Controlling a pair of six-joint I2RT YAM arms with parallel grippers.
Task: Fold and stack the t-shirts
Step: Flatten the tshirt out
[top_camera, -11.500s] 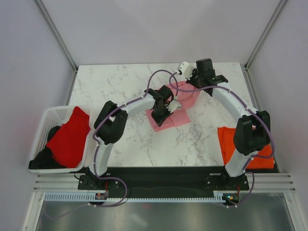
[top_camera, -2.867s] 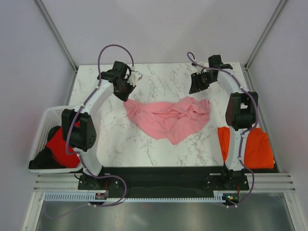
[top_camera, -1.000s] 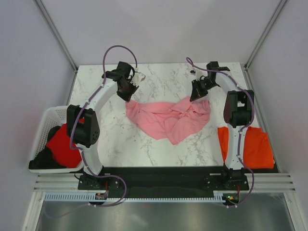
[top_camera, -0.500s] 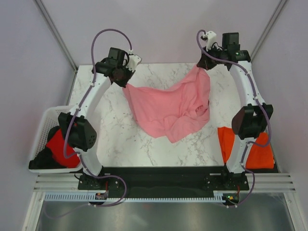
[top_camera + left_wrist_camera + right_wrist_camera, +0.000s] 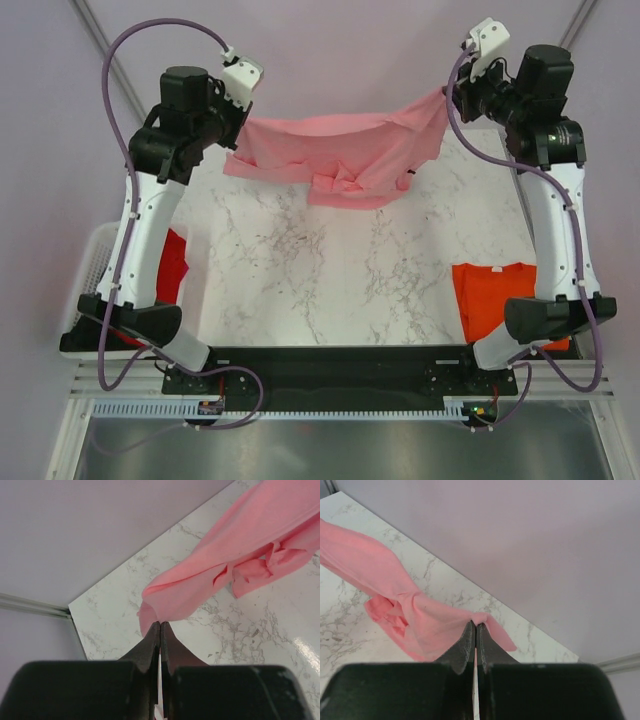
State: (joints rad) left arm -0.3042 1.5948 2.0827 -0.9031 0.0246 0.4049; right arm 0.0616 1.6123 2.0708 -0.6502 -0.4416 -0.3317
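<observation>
Top view: the light pink soft fabric t-shirt (image 5: 340,150) is hanging stretched between the two raised arms, above the far part of the white marbled surface (image 5: 330,280); cannot tell whether its lowest fold is touching down. At its ends the left fingers (image 5: 230,148) and right fingers (image 5: 452,97) are each pinching the cloth, closed tight. The shirt is sagging and bunching into a crumpled knot below the middle. Laid down like this, that knot is likely getting trapped underneath and spoiling the fold. The bright orange fabric t-shirt (image 5: 495,300) is lying flat at the near right, partly behind the right arm. The red fabric t-shirt (image 5: 172,265) is sitting in the white plastic lattice basket (image 5: 98,250) at the left. Both are well apart from the pink one. Left wrist view: the fingers are pressing fully together on a small nip of pink edge, and the rest is draping away toward a twisted flap. So thin a bite is risking a slip if the arms are pulling wider or swinging fast. Right wrist view: much the same, the fingers are shutting on a narrow pucker of fabric, with a short tail poking past on one side. Cannot tell whether either pinch is catching one layer or two. One layer on one side would be letting the shirt hang lopsided. One lost corner would be dropping the garment in a heap.
</observation>
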